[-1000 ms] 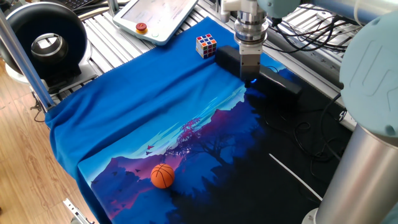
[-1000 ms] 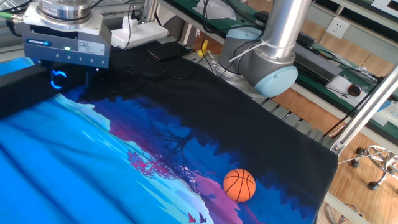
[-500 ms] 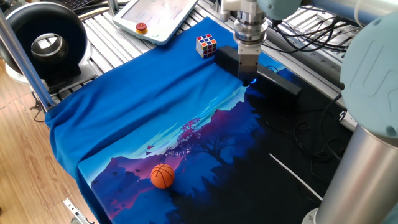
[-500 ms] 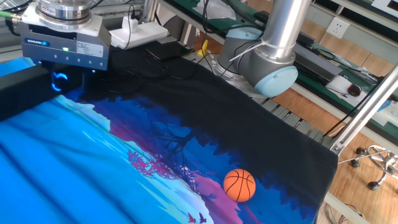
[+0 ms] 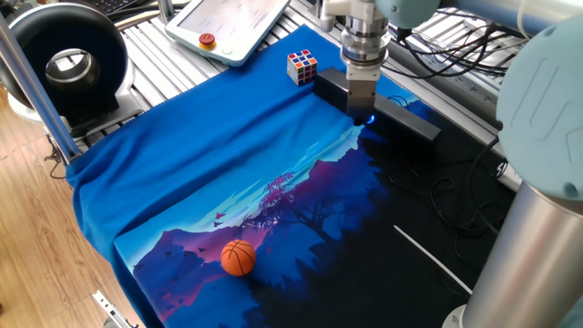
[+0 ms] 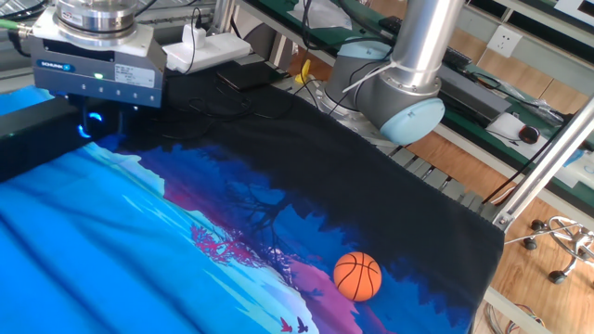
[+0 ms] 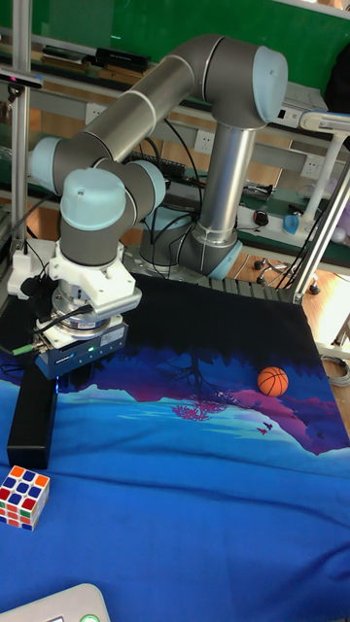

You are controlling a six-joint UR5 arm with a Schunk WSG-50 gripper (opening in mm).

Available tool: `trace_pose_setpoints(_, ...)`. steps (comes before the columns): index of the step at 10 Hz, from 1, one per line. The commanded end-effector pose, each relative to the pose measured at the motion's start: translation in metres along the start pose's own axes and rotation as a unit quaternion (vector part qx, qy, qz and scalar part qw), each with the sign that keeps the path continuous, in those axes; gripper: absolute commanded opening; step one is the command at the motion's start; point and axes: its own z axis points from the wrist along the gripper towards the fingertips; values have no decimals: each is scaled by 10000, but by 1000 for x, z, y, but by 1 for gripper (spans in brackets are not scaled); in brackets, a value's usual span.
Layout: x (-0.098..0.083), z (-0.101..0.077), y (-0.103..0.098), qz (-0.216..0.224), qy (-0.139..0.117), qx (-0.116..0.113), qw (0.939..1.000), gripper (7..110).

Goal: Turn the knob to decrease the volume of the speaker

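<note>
While my claw [image 5: 366, 115] hangs straight down over the speaker [image 5: 401, 121], the knob [image 6: 90, 123] sits on its upright long side, beside my fingers, so the turn I need runs about a level axis out of that side. I see the knob's blue glow only as a partial ring between and below my fingers in the other fixed view, and as a small blue spot at my claw's tip in one fixed view. I cannot tell whether my fingers are pinched on the dial or just straddling it, because the claw's body hides the tips in all 3 views.

The speaker lies on the blue printed cloth [image 5: 228, 173] at the far side of the table, with its long axis running from the puzzle cube [image 5: 302, 66] toward the dark part of the cloth. The knob sits partway along its long side face, nearer the cube end. In the tall fixed view the bar [image 7: 33, 416] stretches from under my claw toward the cube [image 7: 22, 495].

As I judge it, what comes next is a twist about the knob's level axis, and slipping off such a small dial is the main risk.

No container is involved here. The orange ball [image 5: 238, 257] lies loose on the cloth, well apart from me. The big black ring-shaped device [image 5: 66, 63] stands off the cloth.
</note>
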Motion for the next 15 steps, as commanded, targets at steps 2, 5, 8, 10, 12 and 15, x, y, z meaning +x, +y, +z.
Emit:
trace_pose_setpoints(2,-1,-4,4,142,-65,-43,9999,44)
trace_pose_setpoints(5,2,-3,6,218,-59,-59,9997,44)
trace_pose_setpoints(8,12,2,9,530,99,-120,9985,44)
trace_pose_setpoints(10,15,1,11,654,139,-130,9977,44)
trace_pose_setpoints(12,17,-1,8,851,140,-51,9963,44)
trace_pose_setpoints(15,15,1,5,1133,114,-29,9935,44)
